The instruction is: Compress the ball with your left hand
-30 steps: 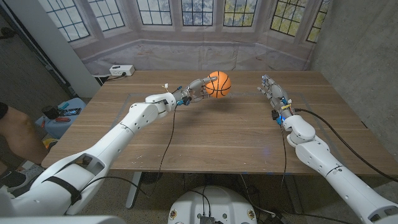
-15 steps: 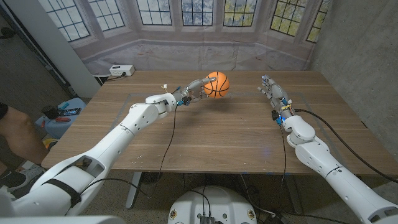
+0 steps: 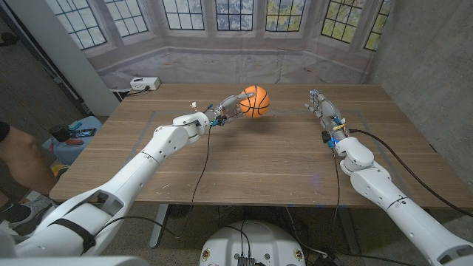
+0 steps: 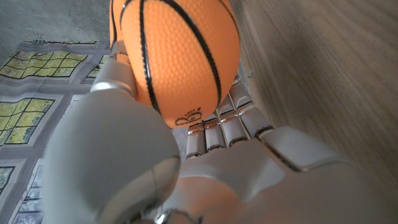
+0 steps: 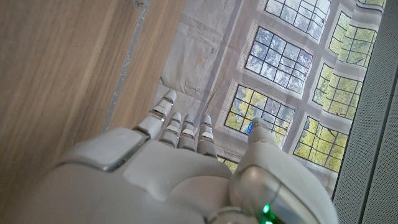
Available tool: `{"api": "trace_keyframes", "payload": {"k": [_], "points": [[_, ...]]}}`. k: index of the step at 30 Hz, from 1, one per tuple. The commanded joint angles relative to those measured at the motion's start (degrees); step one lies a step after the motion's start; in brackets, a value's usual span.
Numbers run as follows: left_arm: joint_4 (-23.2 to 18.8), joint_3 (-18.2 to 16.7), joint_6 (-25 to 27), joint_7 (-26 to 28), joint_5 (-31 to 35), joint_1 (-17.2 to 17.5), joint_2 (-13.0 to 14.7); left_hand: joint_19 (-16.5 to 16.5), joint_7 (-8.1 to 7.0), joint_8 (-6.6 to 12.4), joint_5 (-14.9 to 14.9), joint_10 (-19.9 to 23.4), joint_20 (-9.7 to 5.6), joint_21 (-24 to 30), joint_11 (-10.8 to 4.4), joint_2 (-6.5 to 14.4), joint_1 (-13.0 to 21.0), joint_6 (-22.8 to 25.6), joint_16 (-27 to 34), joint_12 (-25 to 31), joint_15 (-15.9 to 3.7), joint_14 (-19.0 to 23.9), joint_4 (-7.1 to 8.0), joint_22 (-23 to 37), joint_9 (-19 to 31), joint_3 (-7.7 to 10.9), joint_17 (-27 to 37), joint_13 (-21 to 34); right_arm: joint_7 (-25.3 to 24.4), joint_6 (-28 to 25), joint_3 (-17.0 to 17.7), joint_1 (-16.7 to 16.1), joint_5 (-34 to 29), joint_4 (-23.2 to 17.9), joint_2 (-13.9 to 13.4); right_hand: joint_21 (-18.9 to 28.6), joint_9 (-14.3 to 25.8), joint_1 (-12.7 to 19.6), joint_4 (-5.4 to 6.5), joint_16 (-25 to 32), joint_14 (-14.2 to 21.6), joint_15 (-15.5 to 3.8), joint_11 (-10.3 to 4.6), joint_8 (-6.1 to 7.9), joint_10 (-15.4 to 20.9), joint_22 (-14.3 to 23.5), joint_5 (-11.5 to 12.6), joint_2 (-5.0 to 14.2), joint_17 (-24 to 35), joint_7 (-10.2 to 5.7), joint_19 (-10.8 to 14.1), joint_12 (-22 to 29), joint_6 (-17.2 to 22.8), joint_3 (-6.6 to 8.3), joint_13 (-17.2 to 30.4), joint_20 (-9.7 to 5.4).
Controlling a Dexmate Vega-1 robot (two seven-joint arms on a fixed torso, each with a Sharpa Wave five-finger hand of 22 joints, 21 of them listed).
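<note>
The left hand [image 3: 230, 106] gripped the ball [image 3: 255, 101] above the table [image 3: 281, 155], fingers wrapped for squeezing; right of the ball, the right hand [image 3: 323, 108] held nothing, fingers extended.

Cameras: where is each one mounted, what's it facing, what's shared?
Head view: on the robot's head, looking down at the wooden table; both arms show.
Left wrist view: behind the left hand, which grips the orange black-lined ball.
Right wrist view: behind the empty right hand, facing windows.
Shared: head and left wrist views both show the ball.
</note>
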Motion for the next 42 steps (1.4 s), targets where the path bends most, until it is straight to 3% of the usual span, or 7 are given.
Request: {"api": "trace_keyframes", "payload": {"k": [1, 12, 20, 26, 33, 42], "points": [[0.28, -0.36, 0.07, 2.20, -0.23, -0.21, -0.61, 2.40, -6.96, 9.02, -0.37, 10.40, -1.12, 2.33, -7.61, 8.22, 11.06, 12.49, 1.53, 0.68, -11.51, 12.97, -0.02, 0.54, 3.68, 0.94, 1.95, 0.75, 0.37, -0.67, -0.43, 0.96, 0.17, 0.76, 0.15, 0.49, 0.16, -0.09, -0.13, 0.30, 0.17, 0.30, 0.26, -0.02, 0.46, 0.12, 0.05, 0.05, 0.11, -0.06, 0.27, 0.20, 0.46, 0.23, 0.32, 0.26], [1.72, -0.24, -0.06, 1.44, 0.02, -1.29, -0.71, 4.18, -7.69, 10.52, -0.76, 13.67, -2.06, 6.07, -7.43, 7.65, 12.87, 14.03, 2.52, 0.88, -12.84, 16.41, 0.49, 1.34, 3.74, 0.38, 2.62, 2.30, 0.44, -1.02, -1.11, 1.87, -0.15, 1.45, 0.54, 0.49, 0.16, -0.07, -0.14, 0.29, 0.16, 0.20, 0.18, -0.04, 0.46, 0.12, 0.05, 0.04, 0.11, -0.07, 0.29, 0.19, 0.43, 0.24, 0.32, 0.24], [1.83, -0.29, 0.44, 0.96, -0.30, -1.31, -0.47, 3.26, -7.90, 10.33, -0.84, 13.32, -2.14, 7.09, -7.79, 7.70, 13.15, 13.11, 1.98, 0.00, -12.63, 15.71, 0.79, 1.62, 3.50, 0.18, 2.85, 2.58, 0.39, -0.92, -1.14, 1.58, 0.16, 1.48, 0.75, 0.49, 0.16, -0.06, -0.16, 0.28, 0.16, 0.28, 0.25, -0.06, 0.41, 0.12, 0.05, 0.01, 0.10, -0.08, 0.29, 0.16, 0.41, 0.24, 0.32, 0.28], [2.42, -0.12, 0.90, -1.21, -1.01, -1.62, -0.26, 0.55, -7.23, 8.91, -0.90, 10.58, -1.99, 8.19, -6.70, 7.84, 11.66, 9.31, -0.13, -2.99, -11.72, 12.91, 1.89, 1.62, 2.81, -0.49, 2.83, 1.96, 0.27, -0.83, -1.03, 1.16, 0.20, 1.19, 0.61, 0.49, 0.16, -0.06, -0.16, 0.28, 0.18, 0.30, 0.21, -0.05, 0.40, 0.12, 0.05, 0.02, 0.10, -0.03, 0.30, 0.16, 0.43, 0.24, 0.32, 0.25], [3.27, 0.34, 1.28, -3.94, -1.25, -2.37, 0.15, -3.17, -5.68, 6.91, -1.00, 7.02, -0.56, 8.41, -5.90, 7.52, 5.73, 4.84, -4.42, -7.25, -9.24, 9.73, 4.11, 0.49, 1.91, -1.68, 0.94, -0.10, 0.45, -0.81, -0.95, 0.94, 0.31, 1.04, 0.42, 0.49, 0.16, -0.05, -0.16, 0.28, 0.17, 0.33, 0.15, -0.05, 0.39, 0.12, 0.05, 0.01, 0.10, -0.09, 0.33, 0.14, 0.46, 0.25, 0.31, 0.28], [4.60, 0.81, 1.61, -6.83, -1.34, -3.37, 0.42, -7.41, -4.30, 3.40, -0.73, 3.15, 1.47, 7.86, -5.29, 6.92, 1.46, 0.69, -9.07, -10.98, -6.59, 5.10, 4.65, -1.06, -0.36, -1.85, -0.67, -1.95, 0.54, -0.89, -0.91, 0.79, 0.37, 0.92, 0.26, 0.49, 0.16, -0.04, -0.18, 0.27, 0.16, 0.32, 0.21, -0.08, 0.44, 0.12, 0.04, 0.00, 0.10, -0.15, 0.34, 0.16, 0.41, 0.25, 0.32, 0.32]]}}
